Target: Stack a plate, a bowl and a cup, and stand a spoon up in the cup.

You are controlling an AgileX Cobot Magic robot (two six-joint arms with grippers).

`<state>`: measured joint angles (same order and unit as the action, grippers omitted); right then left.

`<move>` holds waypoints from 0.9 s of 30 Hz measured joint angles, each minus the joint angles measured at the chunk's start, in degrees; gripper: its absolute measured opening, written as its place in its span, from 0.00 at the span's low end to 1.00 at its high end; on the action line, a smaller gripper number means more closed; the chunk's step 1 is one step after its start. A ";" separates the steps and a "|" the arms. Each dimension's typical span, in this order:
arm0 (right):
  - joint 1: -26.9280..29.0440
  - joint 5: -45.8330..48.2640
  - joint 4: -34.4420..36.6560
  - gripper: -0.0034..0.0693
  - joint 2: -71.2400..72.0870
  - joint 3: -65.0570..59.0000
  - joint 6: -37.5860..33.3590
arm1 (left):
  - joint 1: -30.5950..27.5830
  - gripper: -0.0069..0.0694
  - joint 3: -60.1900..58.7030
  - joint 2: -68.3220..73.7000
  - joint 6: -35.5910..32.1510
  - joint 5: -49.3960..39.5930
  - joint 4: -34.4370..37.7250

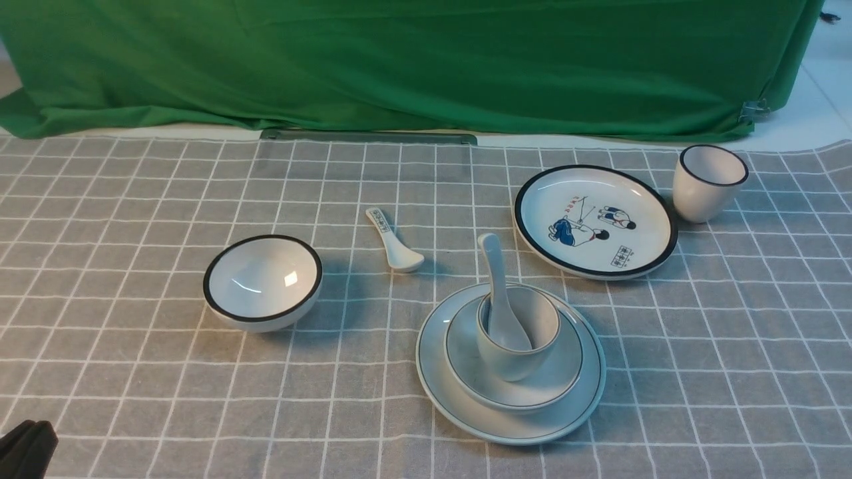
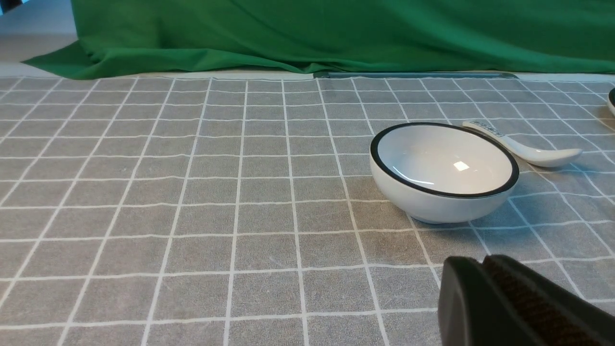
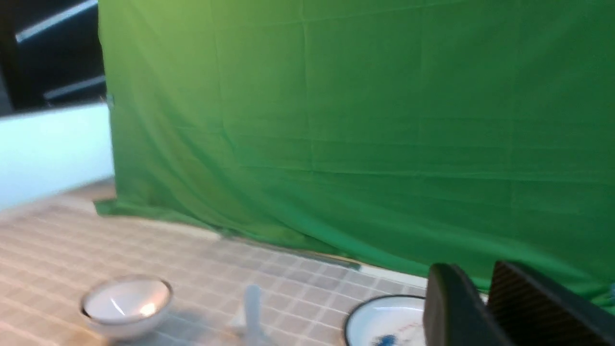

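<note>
Grey, white-checked cloth (image 1: 359,412) covers the table before a green curtain (image 1: 413,60). Only a dark tip of the left gripper (image 2: 475,264) enters the front view; the right gripper (image 3: 475,271) appears solely in its own wrist view, where blur softens the tableware and most of the stack is cut off. The left fingers are clenched together; the right ones stand slightly apart, with nothing visible between them.

The plain plate (image 1: 459,406) carries the shallow bowl (image 1: 466,372), and the handleless cup (image 1: 509,362) stands in that bowl. The unmarked spoon (image 1: 499,286) leans inside the cup, handle up (the cup's floor is hard to see behind it). The black-rimmed deep bowl (image 1: 263,283) sits to the left, the spoon with dark writing (image 1: 399,253) between it and the cartoon plate (image 1: 592,233). Right beside that plate is the black-rimmed cup (image 1: 705,193).
</note>
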<state>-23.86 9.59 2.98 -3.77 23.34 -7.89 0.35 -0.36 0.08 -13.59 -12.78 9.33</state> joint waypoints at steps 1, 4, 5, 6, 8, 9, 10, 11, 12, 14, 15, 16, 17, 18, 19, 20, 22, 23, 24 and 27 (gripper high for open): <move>1.09 0.98 -0.26 0.28 0.29 -1.06 -2.89 | 0.00 0.11 0.00 0.00 0.00 0.00 0.00; 6.42 1.95 -0.45 0.29 0.34 -4.87 -7.45 | 0.00 0.11 0.00 0.00 0.00 -0.02 0.00; 8.65 1.95 -0.51 0.30 0.34 -6.84 -8.64 | 0.00 0.11 0.00 0.00 0.00 -0.02 0.00; 10.38 1.95 -0.56 0.30 0.34 -8.56 -9.48 | 0.00 0.11 0.00 0.00 0.00 -0.02 0.00; 14.31 1.95 -0.62 0.30 0.41 -13.33 -10.32 | 0.00 0.11 0.00 0.00 0.00 -0.02 0.00; 15.63 1.95 -0.68 0.31 0.67 -15.37 -10.31 | 0.00 0.11 0.00 0.00 0.00 -0.02 0.00; 17.15 2.02 -0.68 0.31 1.24 -18.01 -9.95 | 0.00 0.11 0.00 0.00 0.00 -0.02 0.00; 18.49 2.02 -0.68 0.31 2.03 -20.50 -9.21 | 0.00 0.11 0.00 0.00 0.00 -0.02 0.00; 19.44 2.83 -0.68 0.31 2.68 -22.00 -8.48 | 0.00 0.11 0.00 0.00 0.00 -0.09 0.00; 21.08 3.95 -0.79 0.31 3.41 -23.51 -6.68 | 0.00 0.11 0.00 0.00 0.00 -0.09 0.00; 21.58 4.21 -0.79 0.31 3.62 -23.70 -6.35 | 0.00 0.11 0.00 0.00 0.00 -0.09 0.00; 21.86 4.47 -0.86 0.32 3.68 -23.70 -6.53 | 0.00 0.11 0.00 0.00 0.00 -0.14 0.00; 21.86 4.47 -0.86 0.32 3.68 -23.70 -6.85 | 0.00 0.11 0.00 0.00 0.00 -0.14 0.00; 21.81 4.55 -0.92 0.32 3.68 -23.70 -6.93 | 0.00 0.11 0.00 0.00 0.00 -0.14 0.00; 21.81 4.55 -0.92 0.32 3.68 -23.70 -7.05 | 0.00 0.11 0.00 0.00 0.00 -0.14 0.00; 21.81 4.55 -0.92 0.32 3.68 -23.70 -7.04 | 0.00 0.11 0.00 0.00 0.00 -0.14 0.00; 21.81 4.55 -0.96 0.32 3.68 -23.70 -7.04 | 0.00 0.11 0.00 0.00 0.00 -0.14 0.00; 21.81 4.55 -0.96 0.32 3.68 -23.70 -7.04 | 0.00 0.11 0.00 0.00 0.00 -0.14 0.00; 21.81 4.55 -0.99 0.32 3.68 -23.70 -7.04 | 0.00 0.11 0.00 0.00 0.00 -0.14 0.00; 21.81 4.60 -1.03 0.33 3.68 -23.70 -7.04 | 0.00 0.11 0.00 0.00 0.00 -0.14 0.00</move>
<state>-2.05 14.18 1.95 -0.10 -0.35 -14.93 0.35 -0.36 0.08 -13.59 -12.92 9.33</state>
